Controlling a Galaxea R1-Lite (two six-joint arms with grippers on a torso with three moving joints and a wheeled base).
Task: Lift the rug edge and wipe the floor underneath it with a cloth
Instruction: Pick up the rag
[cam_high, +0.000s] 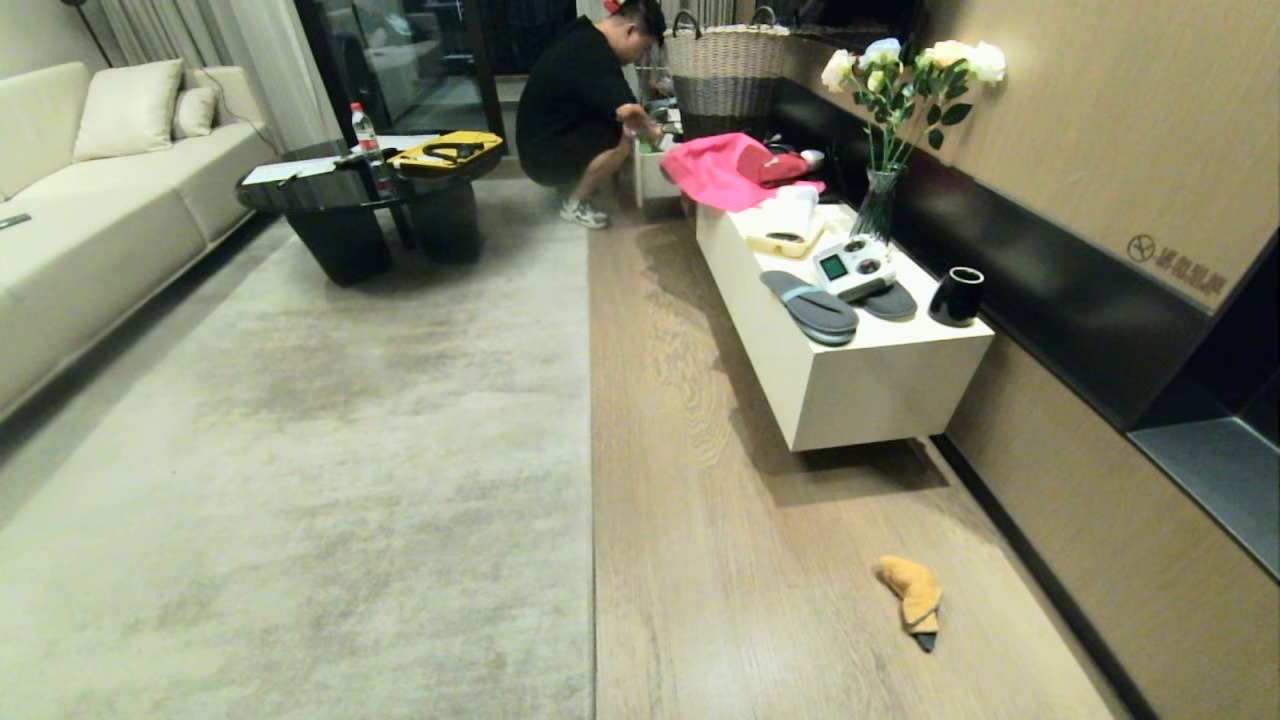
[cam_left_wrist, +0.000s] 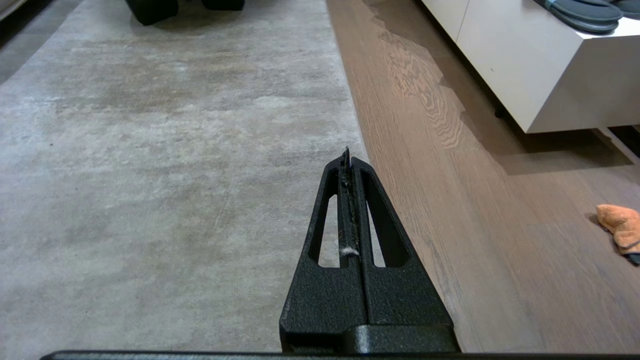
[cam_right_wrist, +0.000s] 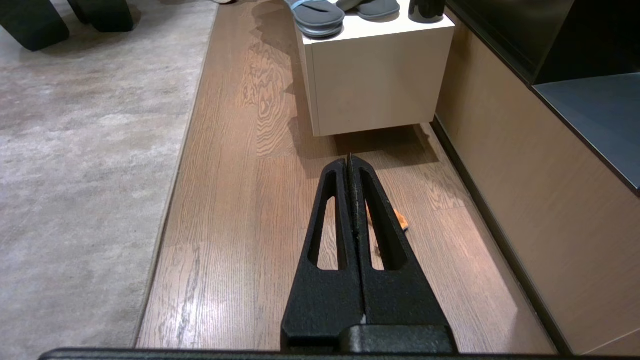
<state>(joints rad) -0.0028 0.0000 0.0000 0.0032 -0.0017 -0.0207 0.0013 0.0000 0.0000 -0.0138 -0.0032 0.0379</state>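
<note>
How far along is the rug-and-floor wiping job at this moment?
Nothing looks done. The rug edge lies flat on the floor, and the cloth lies loose near the wall. In hand: nothing; the left tool and right tool are shut and empty. Grabbing, lifting and wiping remain.

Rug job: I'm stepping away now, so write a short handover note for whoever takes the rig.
Left gripper: shut, empty, above the rug edge.
Right gripper: shut, empty, above the floor.
Cloth: on the bare floor, between the rug and the wall, beyond the right gripper.
Rug lies flat.
A person crouches at the far end.
Done: nothing.
Left: pick up the cloth, lift the rug edge, wipe underneath.
</note>
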